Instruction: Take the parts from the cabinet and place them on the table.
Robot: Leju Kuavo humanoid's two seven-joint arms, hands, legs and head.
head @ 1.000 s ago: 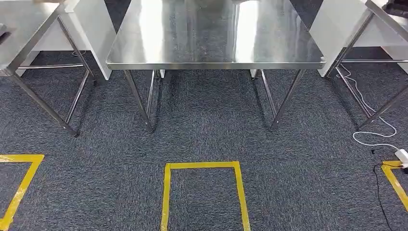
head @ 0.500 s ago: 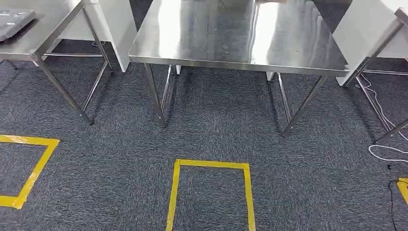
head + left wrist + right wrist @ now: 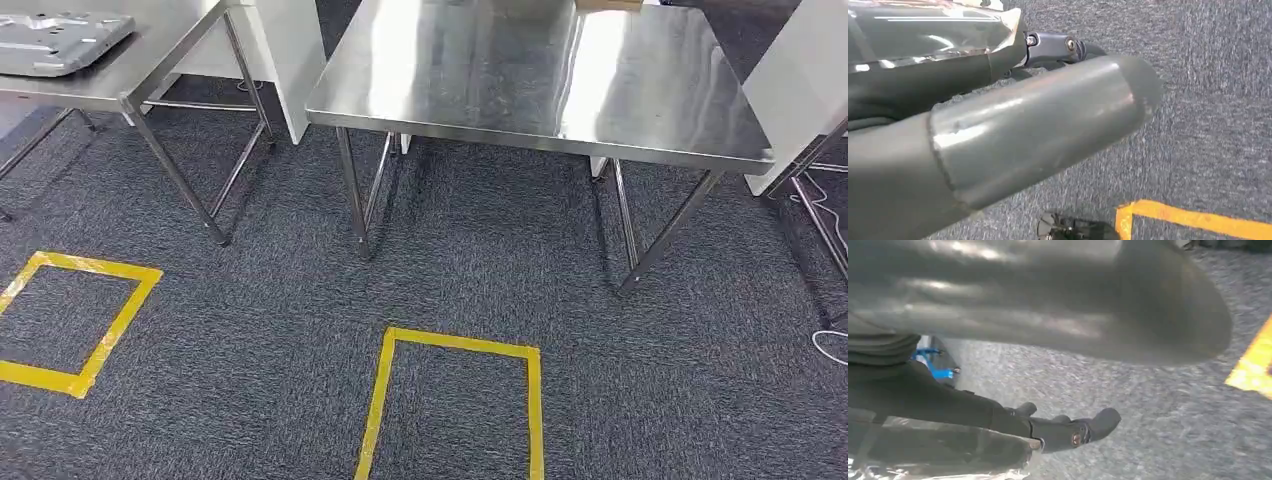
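The dark grey carpet floor takes up most of the head view. At 12 o'clock stands the central steel worktop on thin metal legs, its polished top throwing back the ceiling light. A second steel worktop sits at 10 o'clock, well apart from the first. A white panel stands between the two, and another white panel stands at 2 o'clock.

A yellow tape square is marked on the carpet at 6 o'clock, in front of the central worktop. A second tape square lies at 8 o'clock.

A flat grey metal plate lies on the worktop at 10 o'clock, near its far left end.

The left hand hangs over the carpet, its thick grey thumb across the wrist view and dark fingers behind it. A shiny, crinkled clear film is wrapped round those fingers. I cannot tell whether the hand grips anything. The right hand shows the same: dark fingers, one of them wrapped in clear film, its hold not readable.

A white cable curls on the carpet at 3 o'clock.
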